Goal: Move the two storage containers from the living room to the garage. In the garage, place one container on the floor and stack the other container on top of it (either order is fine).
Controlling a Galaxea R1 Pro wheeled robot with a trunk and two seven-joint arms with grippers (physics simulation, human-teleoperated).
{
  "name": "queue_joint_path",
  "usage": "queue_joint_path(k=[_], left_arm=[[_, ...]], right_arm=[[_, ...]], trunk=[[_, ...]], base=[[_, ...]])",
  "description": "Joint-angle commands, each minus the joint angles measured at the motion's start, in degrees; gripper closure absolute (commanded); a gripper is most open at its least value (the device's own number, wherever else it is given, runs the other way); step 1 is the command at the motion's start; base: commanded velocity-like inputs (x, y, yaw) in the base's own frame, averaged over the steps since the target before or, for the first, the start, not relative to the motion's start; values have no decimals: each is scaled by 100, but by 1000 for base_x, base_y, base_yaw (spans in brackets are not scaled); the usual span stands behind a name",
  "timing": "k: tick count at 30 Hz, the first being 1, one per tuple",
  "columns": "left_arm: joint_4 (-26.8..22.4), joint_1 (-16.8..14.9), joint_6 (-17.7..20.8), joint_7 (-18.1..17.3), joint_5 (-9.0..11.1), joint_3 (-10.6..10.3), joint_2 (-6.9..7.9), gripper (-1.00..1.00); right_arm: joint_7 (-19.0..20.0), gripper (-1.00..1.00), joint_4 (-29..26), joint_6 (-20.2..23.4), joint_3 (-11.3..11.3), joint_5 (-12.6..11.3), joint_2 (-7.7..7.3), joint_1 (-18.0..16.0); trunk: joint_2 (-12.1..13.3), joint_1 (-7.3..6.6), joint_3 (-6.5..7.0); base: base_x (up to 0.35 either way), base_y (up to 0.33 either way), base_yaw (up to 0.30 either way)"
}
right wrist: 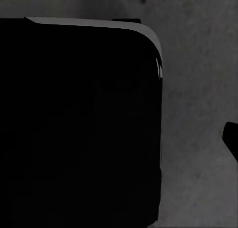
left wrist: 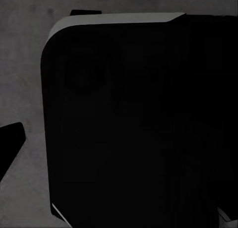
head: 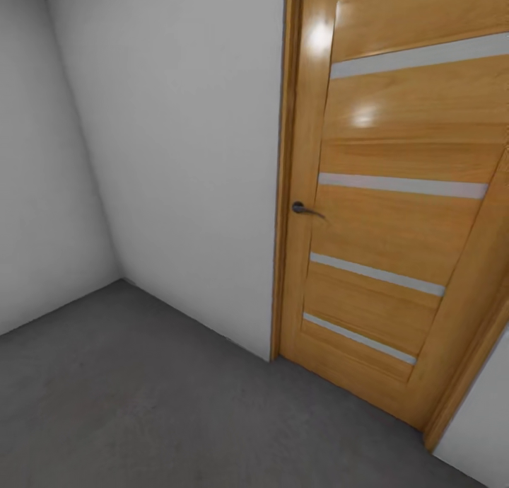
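One tan wooden door (head: 396,212) fills the right of the head view, shut in its frame, with one dark lever handle (head: 305,208) at its left edge and four pale horizontal strips counted down its face. Two white walls (head: 177,155) meet in a corner at the upper left of the frame, and grey concrete floor (head: 141,403) runs across the bottom; by these marks the room reads as the garage. Zero storage containers are to be seen in any of the three views, so their whereabouts cannot be given from here. Each wrist view looks down on one large black rounded slab, at (left wrist: 139,124) in the left and at (right wrist: 74,124) in the right, probably the robot's own base, with concrete beside it, which suggests both arms hang low and tucked for travel. Claw state, left and right: cannot tell, since no fingers can be made out.
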Motion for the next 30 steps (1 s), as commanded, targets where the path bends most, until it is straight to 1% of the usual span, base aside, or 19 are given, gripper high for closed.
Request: queue_joint_path(k=[1, 11, 19, 23, 30], left_arm=[[0, -1, -9, -1, 16, 4, -1, -100], [0, -1, -9, -1, 21, 4, 4, -100], [0, -1, -16, -1, 24, 4, 7, -100], [0, -1, -18, -1, 25, 4, 8, -100], [0, -1, -18, -1, 25, 2, 8, -100]], right_arm=[[-2, -100, 4, -23, 0, -6, 0, -2], [-2, -100, 5, -23, 0, -6, 1, -2], [-2, -100, 4, -23, 0, -6, 0, -2], [-2, -100, 4, -23, 0, -6, 0, -2], [-2, -100, 5, -23, 0, -6, 0, -2]], trunk=[[-2, 3, -4], [-2, 3, -4], [-2, 3, -4], [-2, 3, -4], [-2, 3, -4]], base=[[323, 149, -255], [322, 145, -255], [312, 24, -256], [98, 1, -256], [15, 0, -256]])
